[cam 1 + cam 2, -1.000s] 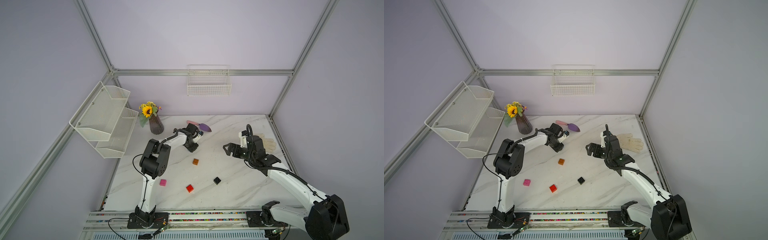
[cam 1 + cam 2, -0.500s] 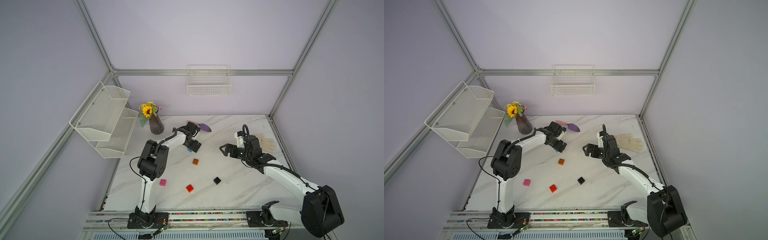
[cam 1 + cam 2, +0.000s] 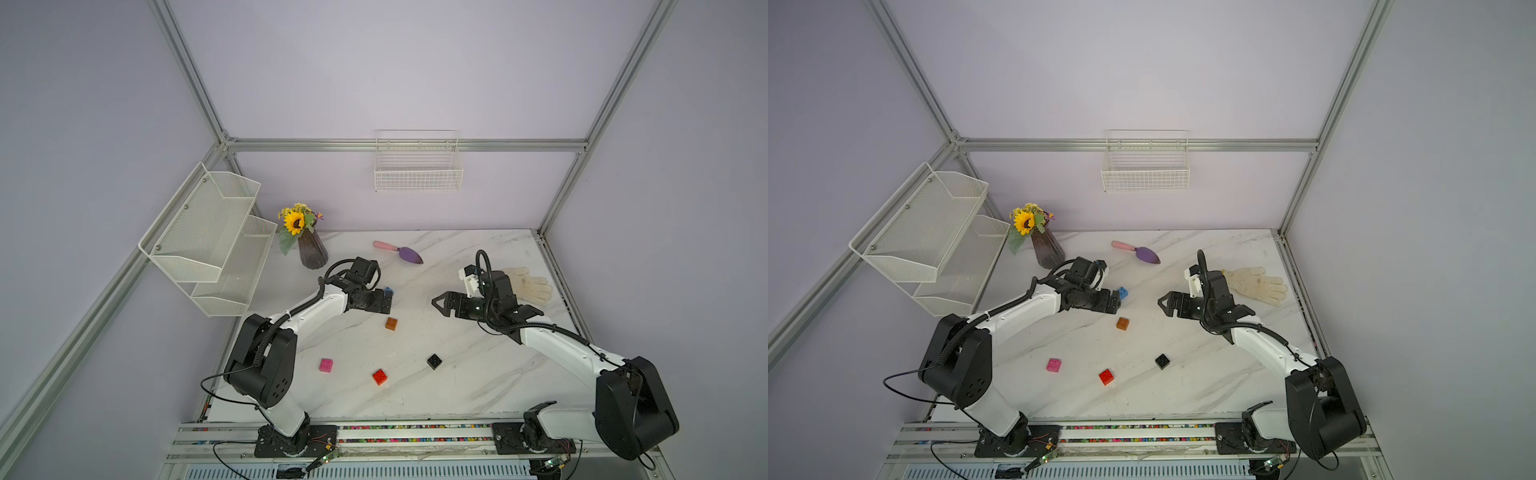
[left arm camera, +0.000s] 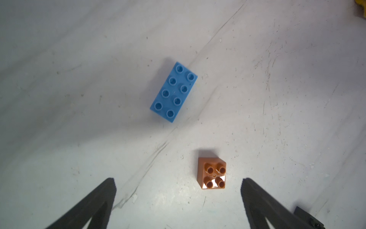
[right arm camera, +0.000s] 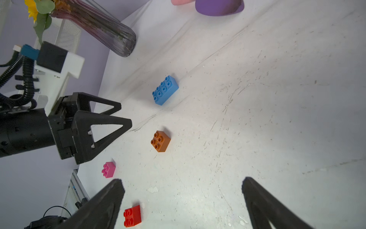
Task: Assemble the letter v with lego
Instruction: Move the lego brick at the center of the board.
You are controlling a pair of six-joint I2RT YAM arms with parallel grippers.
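The lego bricks lie singly on the marble table, studs up, and no letter v shows. The blue brick (image 4: 173,92) (image 3: 1122,292) sits just beyond my left gripper (image 4: 178,180) (image 3: 384,300), which is open and empty above the table. The orange brick (image 4: 212,173) (image 3: 391,323) lies below and between its fingertips, untouched. Nearer the front are the pink brick (image 3: 326,365), the red brick (image 3: 379,377) and the black brick (image 3: 434,361). My right gripper (image 3: 439,305) (image 5: 183,180) hovers open and empty, pointing at the left one.
A vase with a sunflower (image 3: 312,253) stands at the back left. The purple trowel (image 3: 399,251) lies at the back and a white glove (image 3: 528,284) behind my right arm. A wire shelf (image 3: 208,237) hangs on the left wall and a basket (image 3: 417,166) on the back wall.
My left gripper has opened and let go of the blue brick, then drawn back from it toward the front. The right gripper has shifted a little to the left.
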